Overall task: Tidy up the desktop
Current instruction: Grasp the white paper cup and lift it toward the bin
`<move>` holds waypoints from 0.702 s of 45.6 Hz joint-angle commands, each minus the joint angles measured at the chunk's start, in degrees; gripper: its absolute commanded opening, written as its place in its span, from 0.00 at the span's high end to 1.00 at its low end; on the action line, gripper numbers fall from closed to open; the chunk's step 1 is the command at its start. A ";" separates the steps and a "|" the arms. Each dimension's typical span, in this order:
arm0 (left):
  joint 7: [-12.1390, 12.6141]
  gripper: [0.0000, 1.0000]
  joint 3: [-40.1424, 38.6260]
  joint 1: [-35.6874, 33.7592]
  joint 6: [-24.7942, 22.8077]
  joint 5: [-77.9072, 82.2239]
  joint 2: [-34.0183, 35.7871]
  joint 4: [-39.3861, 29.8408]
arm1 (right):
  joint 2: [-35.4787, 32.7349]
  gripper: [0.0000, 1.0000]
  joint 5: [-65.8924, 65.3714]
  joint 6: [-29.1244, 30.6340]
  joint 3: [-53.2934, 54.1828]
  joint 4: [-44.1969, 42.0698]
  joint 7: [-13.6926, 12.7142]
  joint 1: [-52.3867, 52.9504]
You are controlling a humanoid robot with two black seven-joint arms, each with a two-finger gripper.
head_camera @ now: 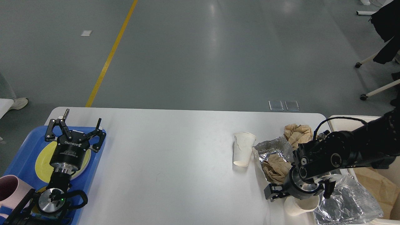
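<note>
The white desktop (175, 150) holds litter at its right end: a paper cup lying on its side, a crumpled foil sheet (272, 147) with a brown paper wad (275, 168) in it, another brown paper wad (298, 132), an upright paper cup and a clear plastic bag (345, 200). My right gripper (272, 195) hangs low right over the upright cup, just in front of the foil; its fingers are dark and cannot be told apart. My left gripper (80, 123) is open and empty above the blue tray (25, 147).
The blue tray holds a yellow plate (42, 161) and a pink mug (7, 187) at the front left. A cream bin (339, 119) with brown paper (375, 181) inside stands off the table's right edge. Grey floor lies beyond the far edge.
</note>
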 commanded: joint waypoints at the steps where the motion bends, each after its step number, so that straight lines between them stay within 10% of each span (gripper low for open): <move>1: 0.00 0.03 0.00 0.01 -0.07 0.01 -0.01 0.07 | 0.93 0.24 0.09 0.00 0.05 -2.08 0.00 -2.36; 18: 0.00 0.03 0.00 0.01 -0.07 0.01 -0.01 -0.02 | 0.85 1.00 0.18 0.27 -0.03 -3.22 0.09 -4.74; 32: 0.00 0.03 0.00 0.01 0.02 0.01 -0.01 -0.02 | 0.32 1.00 0.88 0.44 -0.03 -2.87 0.00 -4.74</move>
